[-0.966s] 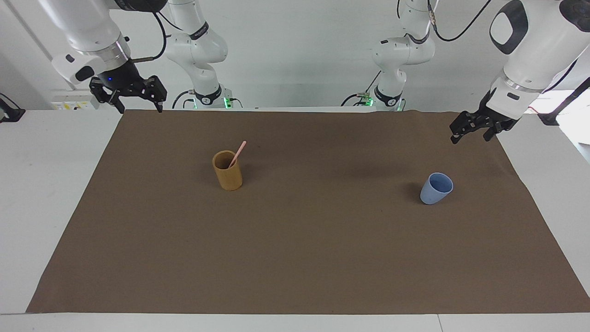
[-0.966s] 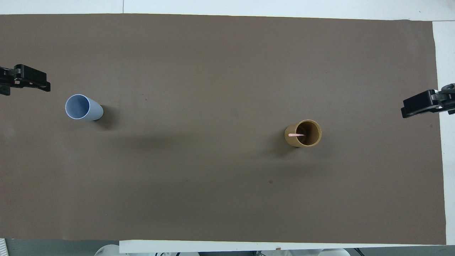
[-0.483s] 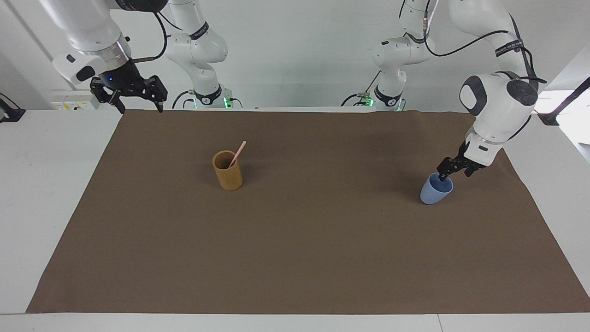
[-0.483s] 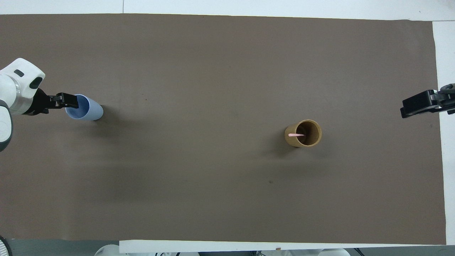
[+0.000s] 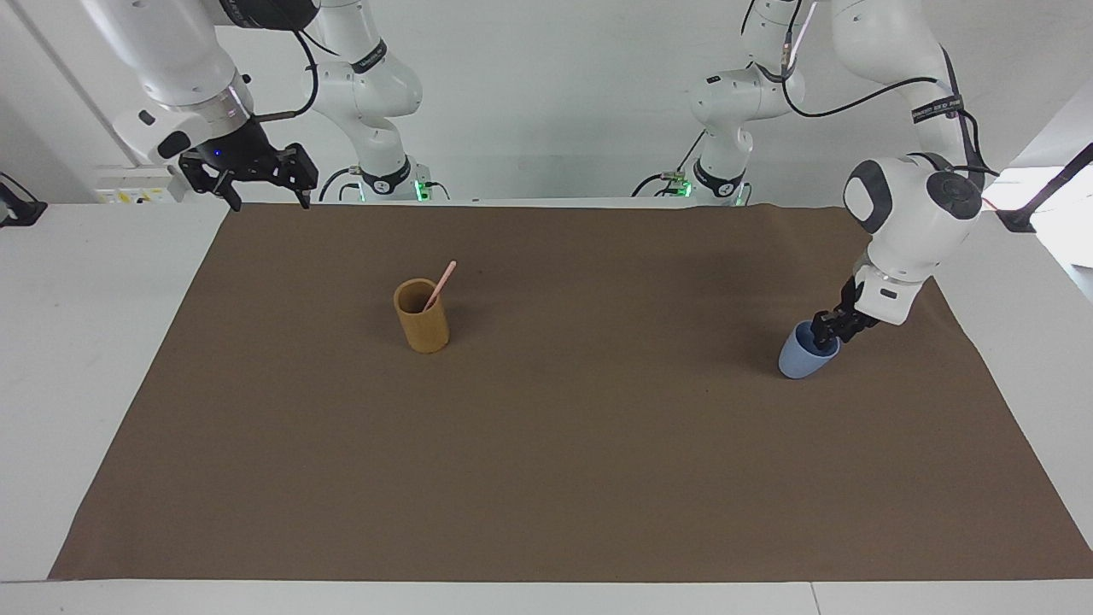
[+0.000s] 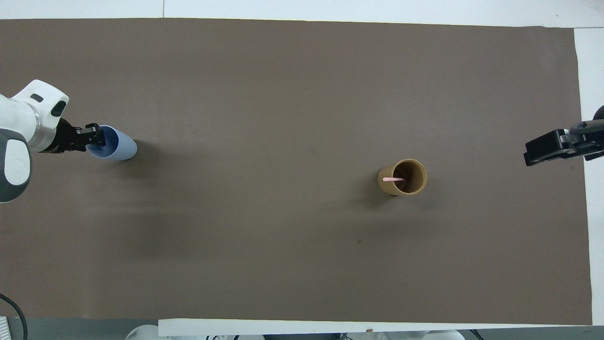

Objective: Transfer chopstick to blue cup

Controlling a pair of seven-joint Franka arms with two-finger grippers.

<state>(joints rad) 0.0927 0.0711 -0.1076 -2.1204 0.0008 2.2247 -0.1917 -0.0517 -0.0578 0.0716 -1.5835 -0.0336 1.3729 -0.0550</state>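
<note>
in the facing view there are two cups, one stick and two arms. the tan cup point(image 5: 421, 315) stands on the brown mat point(image 5: 546, 478) covering the tabletop point(image 5: 77, 342), toward the right arm's end, and the single pink chopstick point(image 5: 441, 284) leans inside it, its top poking above the rim. the blue cup point(image 5: 808, 350) stands toward the left arm's end, well apart from the tan one. the left claw point(image 5: 827, 330) is at the blue cup's rim, one finger inside and one outside, closing on the wall; half a second earlier it was only just reaching the rim with its fingers wider. the right claw point(image 5: 261, 175) hangs over the mat's corner with fingers apart, having drifted slightly toward the middle.

the overhead view looks straight into both cups: the chopstick point(image 6: 393, 179) lies against the tan cup's point(image 6: 402, 177) inner wall. the left claw point(image 6: 94, 137) is closing on the blue cup's point(image 6: 113, 144) rim. of the right arm point(image 6: 549, 150) only the claw and part of the wrist show.
</note>
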